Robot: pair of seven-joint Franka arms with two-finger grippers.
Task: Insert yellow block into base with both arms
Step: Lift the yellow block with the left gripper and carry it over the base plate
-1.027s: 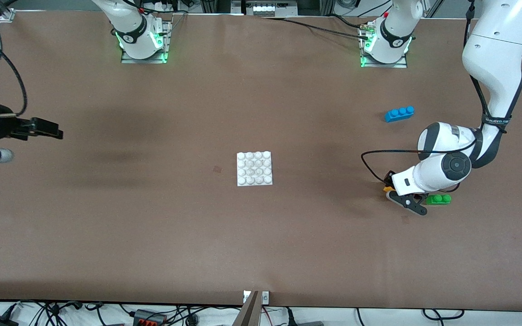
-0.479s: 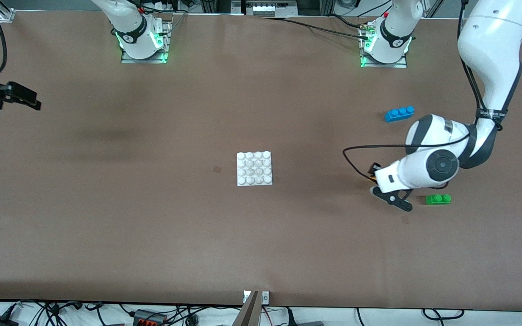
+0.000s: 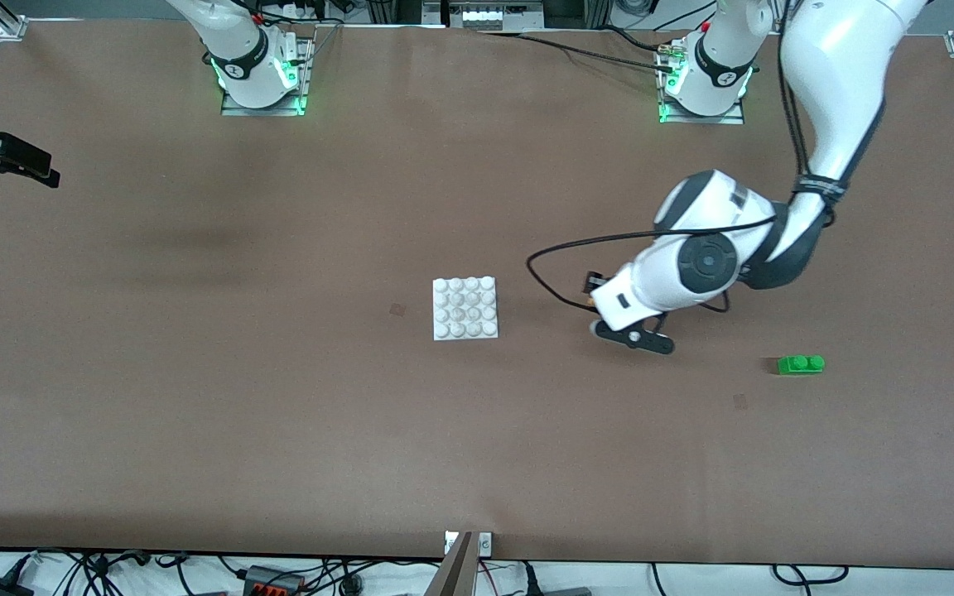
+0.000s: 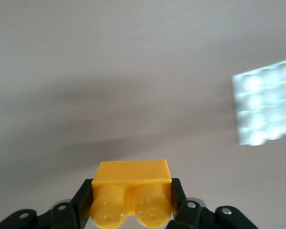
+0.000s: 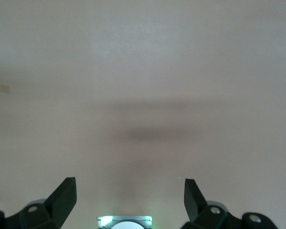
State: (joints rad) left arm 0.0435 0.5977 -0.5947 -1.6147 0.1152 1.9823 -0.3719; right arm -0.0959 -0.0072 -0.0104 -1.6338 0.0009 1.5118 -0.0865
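One brick in play: yellow block [image 4: 132, 177] clamped between fingers of left gripper [image 3: 633, 336], up in air over bare table between base [image 3: 465, 308] and green brick [image 3: 801, 364]. Base flat on table, studs up, nothing on it. Right gripper [image 3: 5, 157] waits with fingers spread wide, holding nothing, over table edge at right arm's end, well apart from base. Step judged: carry phase, insertion not yet done. Next move likely calls for centring block over base, squaring to stud grid, pressing down; right arm probably not needed to steady base.
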